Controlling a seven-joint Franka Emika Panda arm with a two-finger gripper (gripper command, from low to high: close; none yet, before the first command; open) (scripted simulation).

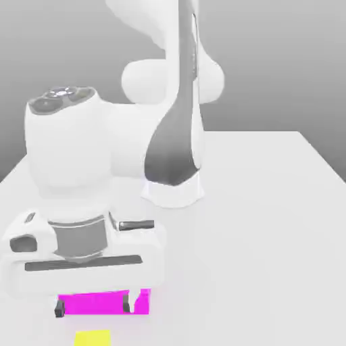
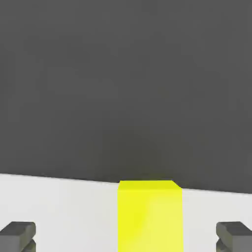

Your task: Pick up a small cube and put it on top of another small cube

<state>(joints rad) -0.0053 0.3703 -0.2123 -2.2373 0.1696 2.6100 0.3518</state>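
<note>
Fingers (image 2: 126, 237) stand wide open, empty, astride the small bright yellow cube (image 2: 149, 216); lower them squarely before you close.

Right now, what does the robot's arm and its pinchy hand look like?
The smooth white robot arm has fat rounded joints and a dark grey curved panel down one link. One joint wears a grey cap with round buttons. The white boxy gripper has a grey band, dark slots and two small dark grey fingers with blocky tips. No cables or writing show.
</note>
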